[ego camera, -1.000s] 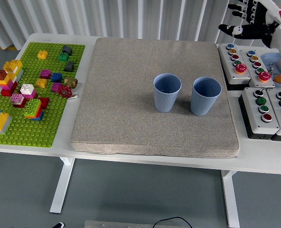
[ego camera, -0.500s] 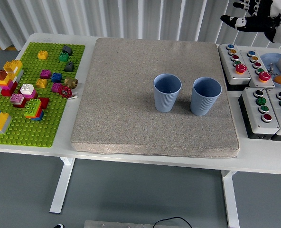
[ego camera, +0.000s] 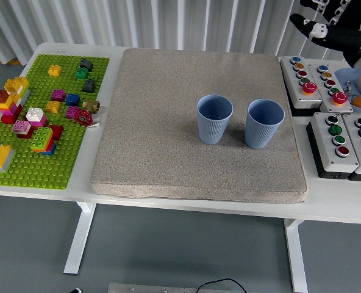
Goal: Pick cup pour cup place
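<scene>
Two blue ribbed cups stand upright side by side on the grey mat (ego camera: 162,134). The left cup (ego camera: 214,119) and the right cup (ego camera: 264,124) are a small gap apart, and nothing touches them. My right hand (ego camera: 330,25) hangs in the air at the top right corner, above the button boxes and far from both cups. Its fingers are spread and hold nothing, and part of the hand is cut off by the picture's edge. My left arm does not show.
A green baseplate (ego camera: 71,152) with several coloured bricks lies at the table's left. Grey button boxes (ego camera: 318,82) with coloured buttons sit at the right, beside the mat. The white table edge (ego camera: 186,204) runs along the front.
My right hand has risen and drifted to the right, farther into the top right corner. The cups have not moved.
</scene>
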